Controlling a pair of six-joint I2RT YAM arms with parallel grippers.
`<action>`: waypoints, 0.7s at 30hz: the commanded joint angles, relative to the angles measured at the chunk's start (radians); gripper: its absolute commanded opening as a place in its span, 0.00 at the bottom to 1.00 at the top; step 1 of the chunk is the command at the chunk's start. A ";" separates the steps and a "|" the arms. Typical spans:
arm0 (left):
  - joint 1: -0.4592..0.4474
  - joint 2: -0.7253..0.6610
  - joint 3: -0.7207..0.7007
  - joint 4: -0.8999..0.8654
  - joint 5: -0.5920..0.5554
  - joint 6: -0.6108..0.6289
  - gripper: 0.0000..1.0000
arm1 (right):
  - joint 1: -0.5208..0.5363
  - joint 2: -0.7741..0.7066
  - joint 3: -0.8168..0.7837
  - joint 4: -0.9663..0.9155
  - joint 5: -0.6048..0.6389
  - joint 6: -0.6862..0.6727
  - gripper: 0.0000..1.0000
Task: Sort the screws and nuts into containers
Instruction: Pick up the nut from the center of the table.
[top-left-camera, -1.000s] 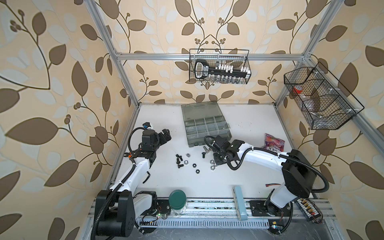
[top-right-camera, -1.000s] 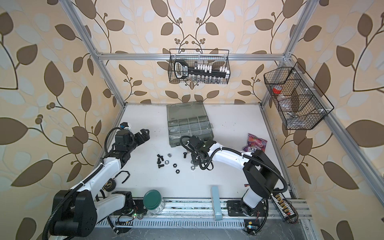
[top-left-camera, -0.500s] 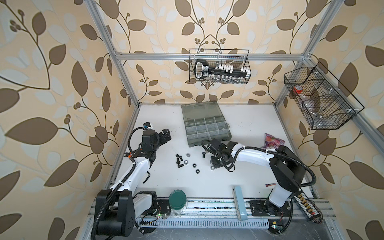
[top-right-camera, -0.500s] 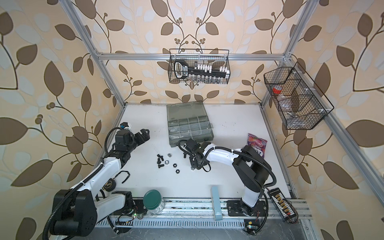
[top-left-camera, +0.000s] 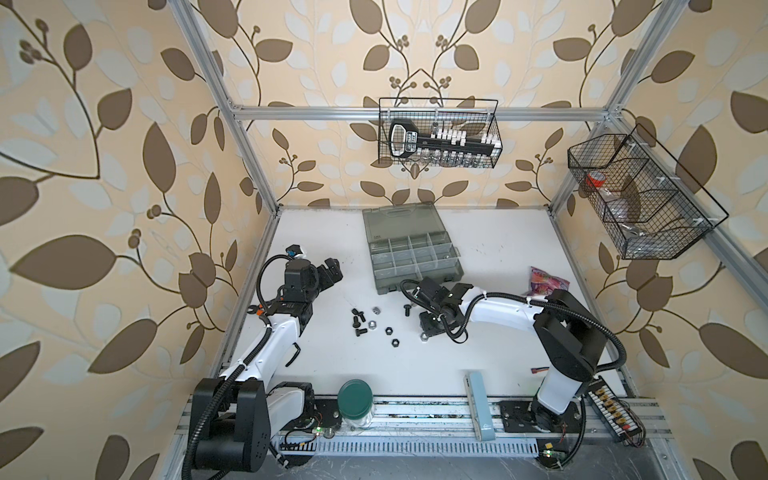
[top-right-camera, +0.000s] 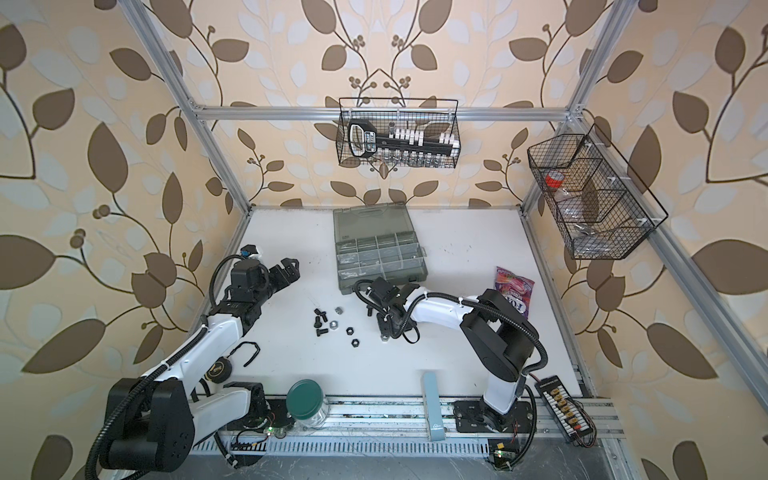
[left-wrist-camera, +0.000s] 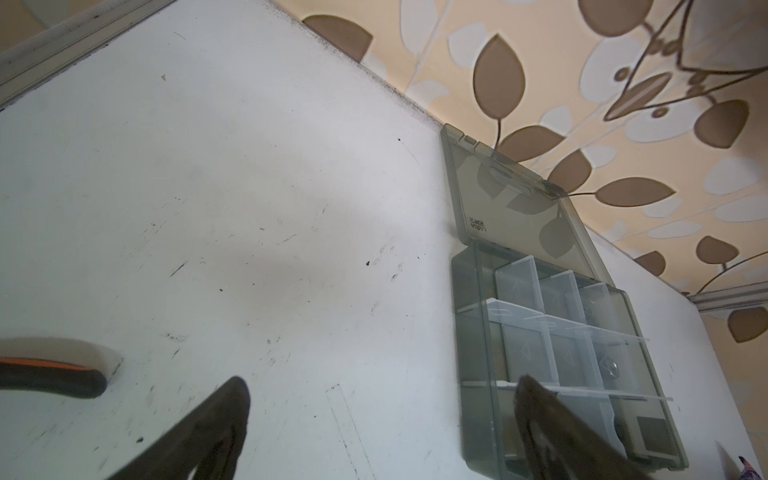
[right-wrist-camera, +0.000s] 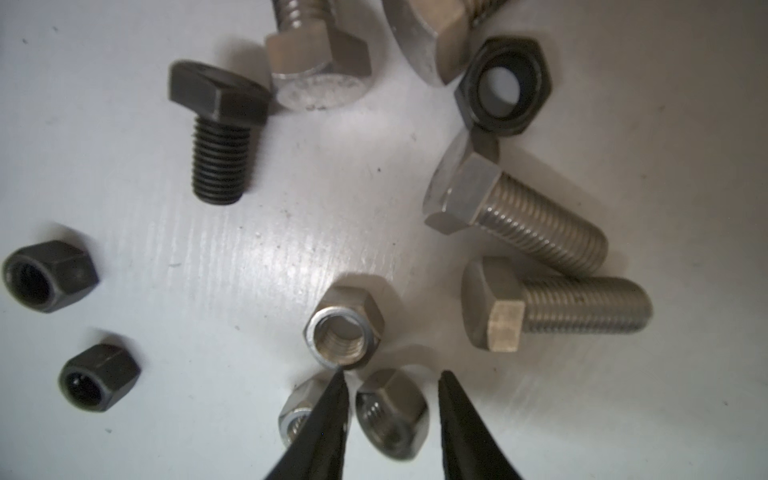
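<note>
Loose black screws (top-left-camera: 357, 321) and nuts (top-left-camera: 389, 330) lie mid-table in both top views, left of my right gripper (top-left-camera: 428, 328). In the right wrist view its thin black tips (right-wrist-camera: 392, 376) stand open astride a silver nut (right-wrist-camera: 392, 415), with a gap on one side. Two more silver nuts (right-wrist-camera: 345, 324), silver screws (right-wrist-camera: 519, 216), a black screw (right-wrist-camera: 220, 129) and black nuts (right-wrist-camera: 50, 276) lie around it. The grey containers case (top-left-camera: 376, 266) lies open behind. My left gripper (top-left-camera: 332, 270) hovers open and empty at the left (left-wrist-camera: 382, 386).
A green-lidded jar (top-left-camera: 355, 399) and a pale blue block (top-left-camera: 480, 405) stand at the front edge. A pink snack bag (top-left-camera: 548, 282) lies at the right. Wire baskets (top-left-camera: 438, 133) hang on the back and right walls. The case's lid (left-wrist-camera: 511, 199) lies flat toward the back wall.
The right arm's elbow has swung left and its gripper has settled down over the silver nuts. The left arm has not moved.
</note>
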 joint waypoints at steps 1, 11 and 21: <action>0.009 -0.001 0.014 0.018 -0.009 -0.001 0.99 | 0.005 0.001 -0.007 -0.013 -0.009 0.011 0.38; 0.009 -0.013 0.013 0.012 -0.013 -0.002 0.99 | 0.006 0.021 -0.016 -0.020 -0.006 0.013 0.37; 0.009 -0.018 0.013 0.012 -0.009 -0.006 0.99 | 0.017 -0.003 -0.060 -0.052 0.008 0.020 0.37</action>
